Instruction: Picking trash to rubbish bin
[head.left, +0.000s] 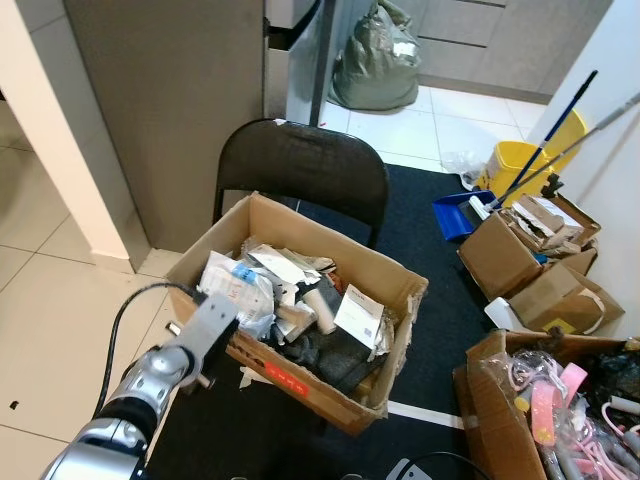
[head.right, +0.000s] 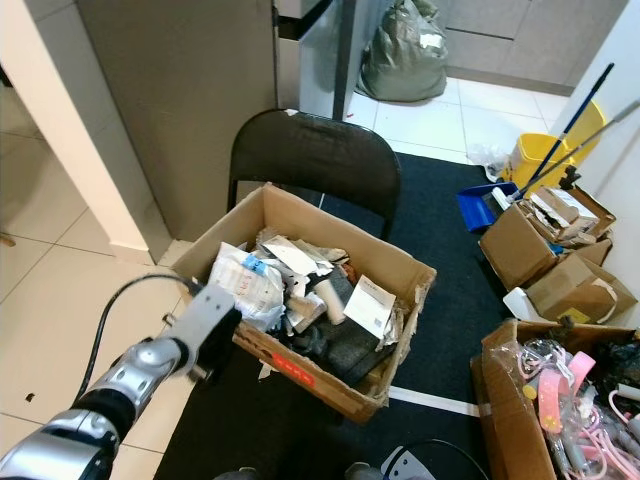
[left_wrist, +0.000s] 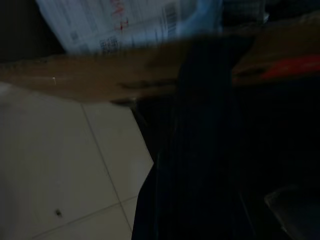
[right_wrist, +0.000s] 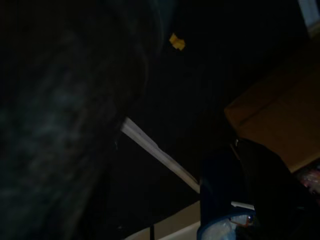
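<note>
An open cardboard box (head.left: 402, 288) sits on a black chair (head.left: 300, 165) and is heaped with trash: a white plastic packet with blue print (head.left: 235, 285), a white paper packet (head.left: 358, 315) and dark cloth (head.left: 330, 355). My left arm's silver wrist (head.left: 208, 335) reaches to the box's near-left wall, just below the plastic packet. In the left wrist view a dark blurred finger (left_wrist: 200, 150) lies in front of the brown box wall (left_wrist: 90, 80), with printed white packaging (left_wrist: 125, 20) above it. The right wrist view is very dark, showing black rug and a brown box corner (right_wrist: 280, 115).
More cardboard boxes (head.left: 500, 255) stand on the right, the nearest (head.left: 500, 420) holding pink items. A yellow mop bucket (head.left: 515, 160), blue dustpan (head.left: 460, 212) and a tied grey-green bag (head.left: 378, 60) lie beyond. Black rug (head.left: 440, 300) is underfoot, with tiled floor (head.left: 60, 320) to the left.
</note>
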